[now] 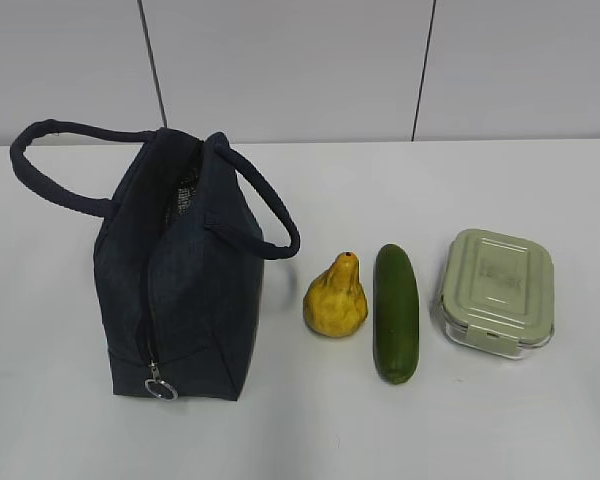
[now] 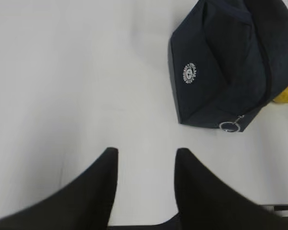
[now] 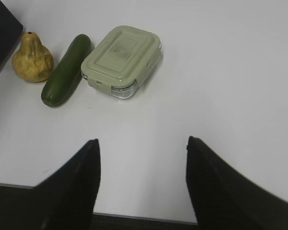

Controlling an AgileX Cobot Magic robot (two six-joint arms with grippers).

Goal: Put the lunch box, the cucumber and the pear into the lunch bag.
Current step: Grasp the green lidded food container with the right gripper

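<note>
Both sets of jaws hung parted and empty (left gripper (image 2: 146,165) near the lunch bag (image 2: 221,67), right gripper (image 3: 143,153) short of the lunch box (image 3: 122,60)).

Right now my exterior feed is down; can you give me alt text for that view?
A dark navy fabric lunch bag stands on the left of a white table, top open, handles splayed. To its right, apart from each other, lie a blotchy yellow pear, a dark green cucumber and a sage-green lidded lunch box. No arm is in view.

Ahead-right of the left claw (image 2: 146,165), the lunch bag (image 2: 221,72) ran off-frame, hiding most of the pear (image 2: 287,93) (logo text unreadable).
</note>
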